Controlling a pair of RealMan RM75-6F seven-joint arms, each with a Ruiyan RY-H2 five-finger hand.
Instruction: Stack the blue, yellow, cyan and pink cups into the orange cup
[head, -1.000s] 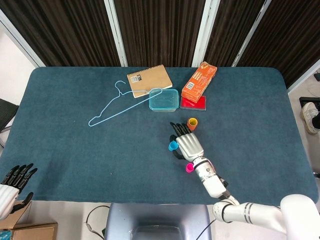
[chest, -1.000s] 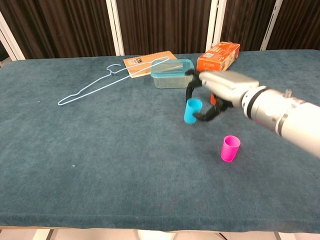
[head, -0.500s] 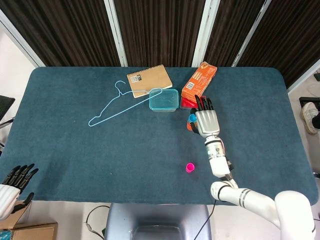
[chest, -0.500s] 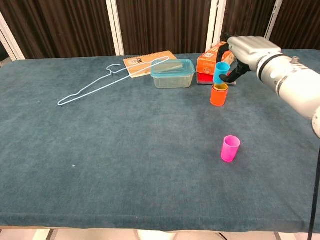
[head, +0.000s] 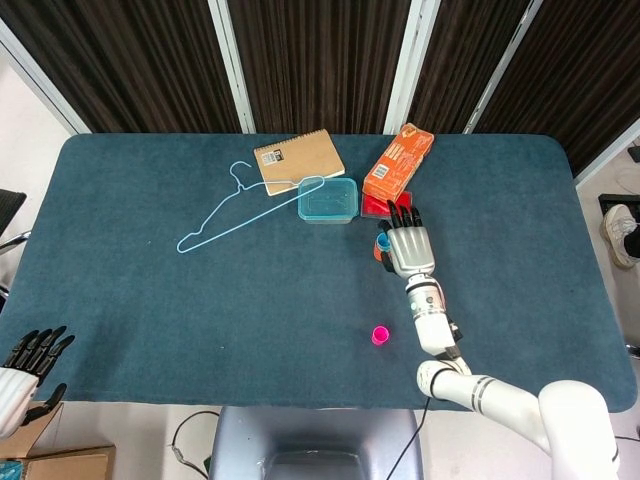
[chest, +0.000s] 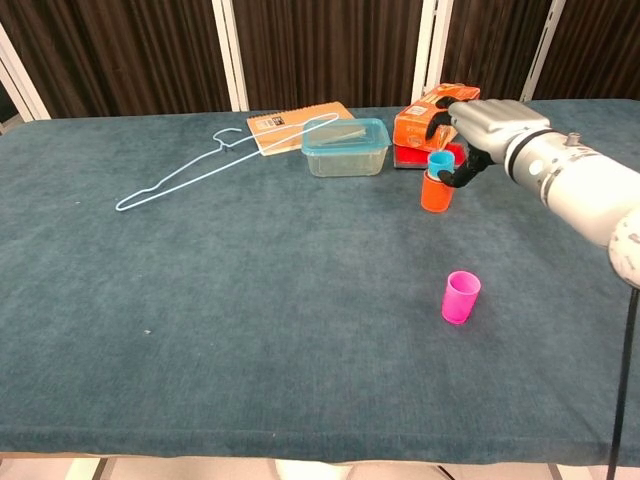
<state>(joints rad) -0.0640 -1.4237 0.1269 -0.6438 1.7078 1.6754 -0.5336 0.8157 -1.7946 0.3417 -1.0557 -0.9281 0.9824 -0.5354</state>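
The orange cup (chest: 436, 194) stands upright near the table's back right, just in front of the orange box. The cyan cup (chest: 440, 162) sits partly inside it, its rim sticking out above. My right hand (chest: 482, 130) reaches over from the right and has opened, letting go of the cyan cup. In the head view the right hand (head: 408, 246) covers most of the orange cup (head: 379, 254), and the cyan cup (head: 383, 240) shows at its left. The pink cup (chest: 460, 297) stands alone nearer the front. My left hand (head: 27, 360) hangs off the table's front left corner, holding nothing.
A light blue wire hanger (head: 235, 212) lies at the back left. A brown notebook (head: 298, 161), a clear teal container (head: 328, 200), an orange box (head: 398, 163) and a flat red item (head: 375, 207) cluster behind the orange cup.
My right hand carried the cyan cup from the table's middle to the orange cup and has lowered it into that cup. The pink cup and left hand stayed put.
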